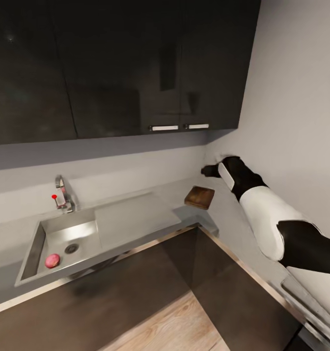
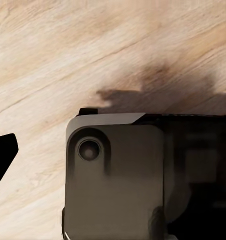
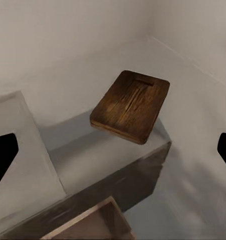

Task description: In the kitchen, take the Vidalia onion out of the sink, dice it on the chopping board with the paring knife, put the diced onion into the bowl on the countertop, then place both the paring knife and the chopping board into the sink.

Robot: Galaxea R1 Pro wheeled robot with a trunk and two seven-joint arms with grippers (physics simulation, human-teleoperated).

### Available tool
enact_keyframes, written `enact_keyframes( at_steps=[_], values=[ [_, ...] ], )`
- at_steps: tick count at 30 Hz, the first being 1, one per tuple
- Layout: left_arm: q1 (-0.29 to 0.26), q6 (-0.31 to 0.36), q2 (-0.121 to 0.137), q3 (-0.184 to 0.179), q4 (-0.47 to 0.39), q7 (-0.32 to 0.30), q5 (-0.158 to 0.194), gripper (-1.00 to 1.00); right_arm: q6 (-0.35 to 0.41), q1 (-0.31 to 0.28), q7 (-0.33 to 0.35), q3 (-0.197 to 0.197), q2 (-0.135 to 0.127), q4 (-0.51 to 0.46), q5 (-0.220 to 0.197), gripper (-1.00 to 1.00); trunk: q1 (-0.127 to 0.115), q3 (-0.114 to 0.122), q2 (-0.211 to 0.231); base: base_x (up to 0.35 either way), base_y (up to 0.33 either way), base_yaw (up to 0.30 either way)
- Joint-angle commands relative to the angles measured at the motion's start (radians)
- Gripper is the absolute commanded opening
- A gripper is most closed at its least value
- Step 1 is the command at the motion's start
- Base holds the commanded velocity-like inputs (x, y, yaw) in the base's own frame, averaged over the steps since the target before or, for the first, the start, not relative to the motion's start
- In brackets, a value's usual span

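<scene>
The Vidalia onion (image 1: 51, 261), pinkish and round, lies in the near left corner of the steel sink (image 1: 40, 233), beside the drain. The dark brown chopping board (image 1: 199, 197) (image 3: 130, 105) rests on the grey countertop (image 1: 233, 219) at the inner corner of the L, one edge jutting over a step. My right gripper (image 1: 211, 170) (image 3: 114, 152) hovers open well above the board, on its near side, nothing between its fingers. One black fingertip (image 2: 3, 154) of my left gripper shows spread wide over the wooden floor. The paring knife and the bowl are out of view.
A chrome tap (image 1: 63, 194) with a red knob stands behind the sink, and a flat drainboard (image 1: 135, 217) runs to its right. Dark wall cabinets (image 1: 126, 68) hang overhead. The right wall (image 1: 292, 122) is close beside my right arm. The robot's base (image 2: 118, 180) is below my left gripper.
</scene>
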Motion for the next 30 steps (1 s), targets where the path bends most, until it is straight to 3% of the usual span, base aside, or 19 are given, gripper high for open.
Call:
enact_keyframes(
  at_steps=[1,5,12,24,30],
  values=[
    [0.000,-0.001,0.000,0.001,-0.001,-0.001,0.003,1.00,0.004,-0.001,0.022,-0.002,-0.009,0.015,-0.002,1.00,0.001,-0.002,-0.002,0.235,-0.186,0.000],
    [0.000,-0.001,0.000,0.001,-0.001,-0.001,0.003,1.00,-0.017,0.000,0.065,-0.004,-0.025,0.071,0.027,1.00,0.001,-0.002,-0.002,0.261,-0.196,0.000],
    [0.000,-0.001,0.003,0.002,0.005,-0.001,0.003,1.00,-0.095,0.000,0.074,-0.004,-0.028,0.143,0.049,1.00,0.001,-0.002,-0.002,0.288,-0.119,0.000],
    [0.000,-0.001,0.006,0.004,0.006,-0.001,0.003,1.00,-0.104,0.000,0.129,-0.002,-0.028,0.155,0.052,1.00,0.001,-0.002,-0.002,0.323,-0.030,0.000],
    [0.000,-0.001,0.005,0.004,0.006,-0.001,0.002,1.00,-0.104,0.000,0.135,-0.002,-0.028,0.158,0.058,1.00,0.001,-0.002,-0.002,0.130,0.000,0.000]
  ],
)
